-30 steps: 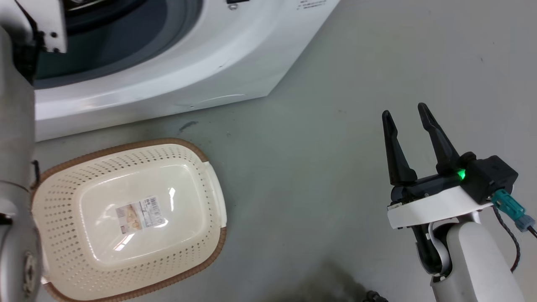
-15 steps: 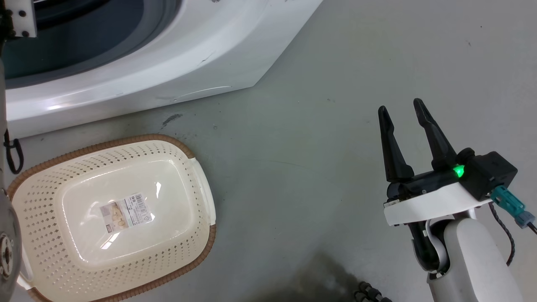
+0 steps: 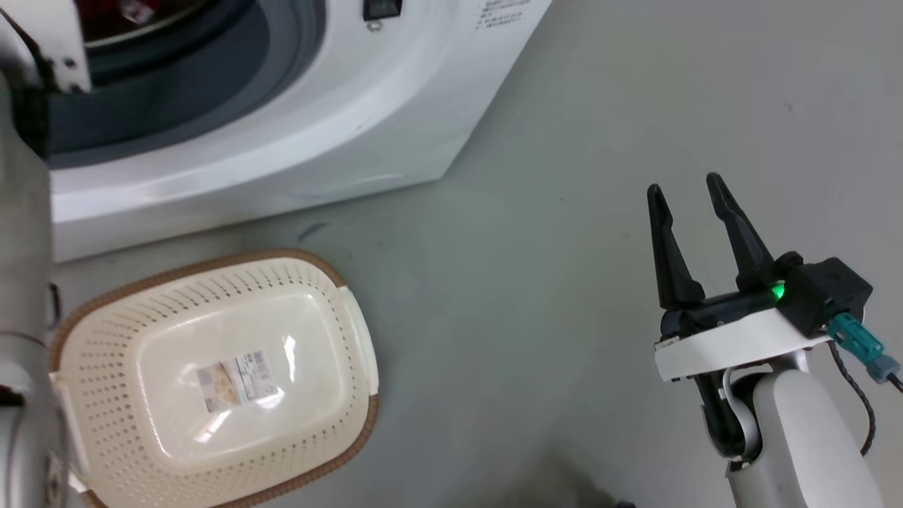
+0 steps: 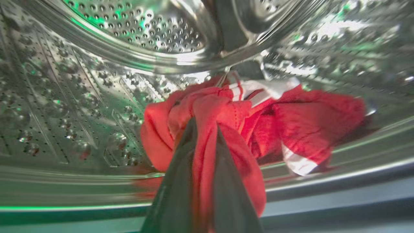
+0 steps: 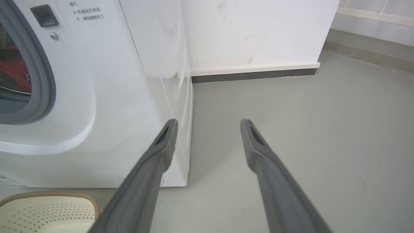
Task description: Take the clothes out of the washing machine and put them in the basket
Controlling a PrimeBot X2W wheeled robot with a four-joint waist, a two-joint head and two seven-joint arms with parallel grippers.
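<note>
In the left wrist view, red clothes (image 4: 291, 119) with white stripes lie bunched inside the steel drum of the washing machine (image 4: 97, 81). My left gripper (image 4: 205, 126) is shut on a fold of the red clothes, which hangs down between its two dark fingers. The head view shows the white washing machine (image 3: 338, 120) at the top left with a little red of the clothes (image 3: 106, 14) in the drum. The cream basket (image 3: 92, 395) stands on the floor in front of it, holding nothing. My right gripper (image 3: 684, 190) hangs open over the floor at the right, holding nothing.
My pale left arm (image 3: 25, 282) runs up the head view's left edge into the drum opening. In the right wrist view a white wall (image 5: 258, 32) with a dark baseboard stands behind the machine. Grey floor (image 3: 529, 247) lies between the basket and the right gripper.
The head camera has shifted, so the machine and basket slid left and then back right and down in view. The right gripper stays open in about the same pose.
</note>
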